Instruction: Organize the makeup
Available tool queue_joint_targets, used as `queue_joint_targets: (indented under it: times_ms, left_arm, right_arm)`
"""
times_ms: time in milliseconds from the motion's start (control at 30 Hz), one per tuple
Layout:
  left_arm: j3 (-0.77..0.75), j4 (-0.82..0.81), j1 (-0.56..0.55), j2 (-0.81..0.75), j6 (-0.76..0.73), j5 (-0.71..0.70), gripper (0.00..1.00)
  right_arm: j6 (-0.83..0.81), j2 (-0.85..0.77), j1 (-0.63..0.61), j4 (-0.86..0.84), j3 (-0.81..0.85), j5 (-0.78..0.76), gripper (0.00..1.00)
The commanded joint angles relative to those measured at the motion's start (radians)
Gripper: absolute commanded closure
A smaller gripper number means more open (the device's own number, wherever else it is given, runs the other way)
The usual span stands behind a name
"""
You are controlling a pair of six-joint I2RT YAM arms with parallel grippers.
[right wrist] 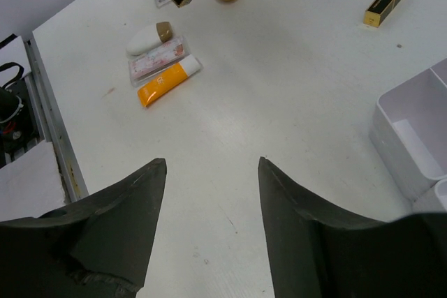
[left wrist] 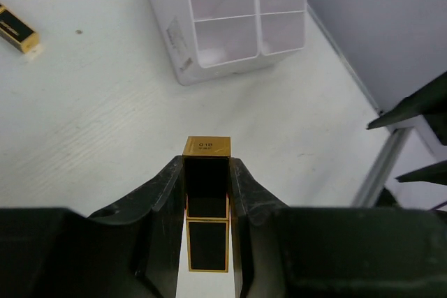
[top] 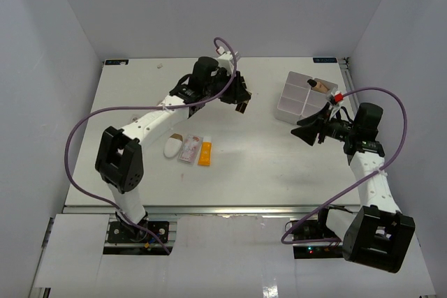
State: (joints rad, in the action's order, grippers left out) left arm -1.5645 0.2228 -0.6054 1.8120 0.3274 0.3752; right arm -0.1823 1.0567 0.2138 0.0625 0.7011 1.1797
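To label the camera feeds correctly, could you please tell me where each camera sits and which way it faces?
Top external: above and behind the bases, looking down on the table; both arms, left gripper and right gripper show.
Left wrist: on the left arm, facing the tray; its fingers, shut on a lipstick tube, show.
Right wrist: on the right arm, facing the orange tube; its open fingers show.
Shared: both wrist views show that lipstick tube and the tray.
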Motion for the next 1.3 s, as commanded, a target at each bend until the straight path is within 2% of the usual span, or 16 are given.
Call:
queue_joint_targets:
  times_ms: [0, 100, 200, 300, 367, 500, 700, 1267]
  left_arm:
    - [0.230, -0.373, 0.007, -0.111, 0.276, 0.114, 1.00]
    - [0.331, -0.501, 0.007, -0.145, 0.387, 0.115, 1.00]
    - [0.401, -0.616, 0.006, -0.165, 0.478, 0.089, 1.00]
    - [0.443, -0.660, -0.009, -0.186, 0.510, 0.002, 1.00]
    - [0.461, -0.684, -0.021, -0.200, 0.523, -0.049, 1.00]
    - [0.468, -0.689, -0.050, -0.203, 0.531, -0.140, 1.00]
    - [0.442, -0.674, -0.071, -0.179, 0.518, -0.193, 1.00]
    - [0.384, -0.670, -0.109, -0.120, 0.503, -0.243, 1.00]
  right_arm:
    - [0.123, -0.040, -0.014, -0.152, -0.026, -0.053, 0.35]
    - [0.163, -0.057, -0.063, -0.183, -0.033, -0.125, 0.28]
    - [0.176, -0.050, -0.169, -0.151, 0.000, -0.304, 0.23]
    - [0.283, -0.013, -0.276, -0.109, 0.070, -0.409, 0.13]
    - [0.372, 0.037, -0.347, -0.080, 0.140, -0.465, 0.11]
    - [0.470, 0.135, -0.435, 0.042, 0.270, -0.605, 0.11]
    - [0.504, 0.205, -0.503, 0.086, 0.356, -0.666, 0.12]
    - [0.491, 0.277, -0.565, 0.067, 0.376, -0.732, 0.21]
